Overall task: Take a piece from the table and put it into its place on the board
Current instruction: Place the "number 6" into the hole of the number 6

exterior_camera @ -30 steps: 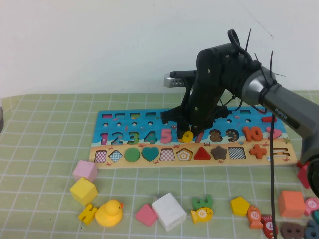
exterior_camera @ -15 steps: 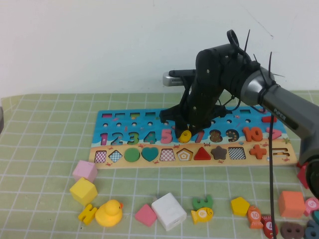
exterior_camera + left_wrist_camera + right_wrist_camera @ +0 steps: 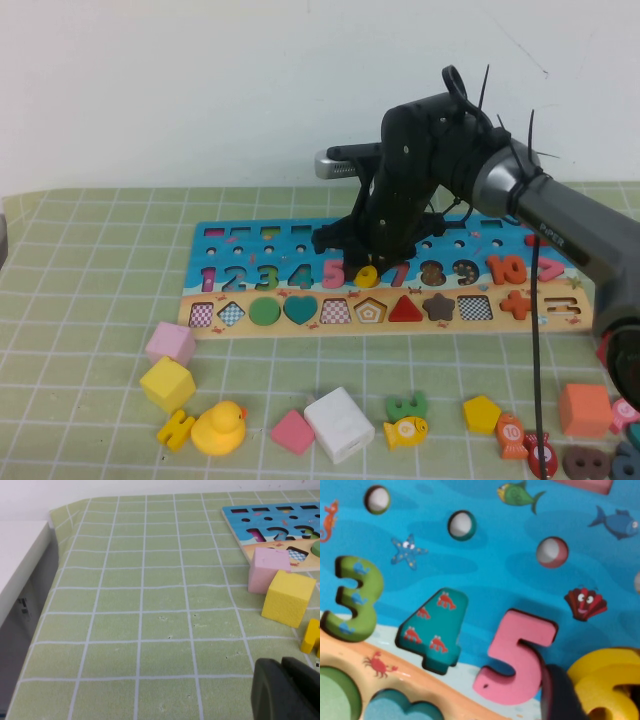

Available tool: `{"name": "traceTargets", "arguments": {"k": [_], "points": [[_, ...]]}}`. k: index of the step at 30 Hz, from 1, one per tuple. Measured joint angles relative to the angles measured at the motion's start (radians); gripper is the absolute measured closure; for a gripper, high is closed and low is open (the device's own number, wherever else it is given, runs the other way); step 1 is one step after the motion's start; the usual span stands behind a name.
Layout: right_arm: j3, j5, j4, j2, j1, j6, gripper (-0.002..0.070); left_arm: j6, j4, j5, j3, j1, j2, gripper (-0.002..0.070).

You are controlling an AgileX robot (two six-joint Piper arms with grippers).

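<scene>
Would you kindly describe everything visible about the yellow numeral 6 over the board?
The yellow 6 is a small, flat, bright-yellow piece, apparently painted wood. It is held over the board's numeral row between the pink 5 and the red 7. It is not sunk in its recess. The right tool is directly over it, a dark finger against its edge.

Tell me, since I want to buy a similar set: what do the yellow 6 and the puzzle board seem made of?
The yellow 6, held by the right gripper just above its slot, looks like matte painted wood: thick, flat-cut edges. The board seems plywood with a glossy printed sea scene; pale bare edges show. The left gripper sits parked over the mat.
</scene>
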Motion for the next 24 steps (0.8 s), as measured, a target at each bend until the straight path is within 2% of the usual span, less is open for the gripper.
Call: {"name": "traceTargets", "arguments": {"k": [24], "points": [[-0.007, 0.018, -0.045, 0.0, 0.008, -0.025, 0.0398, 0.0, 0.0, 0.0, 0.0, 0.0, 0.0, 0.0677]]}}
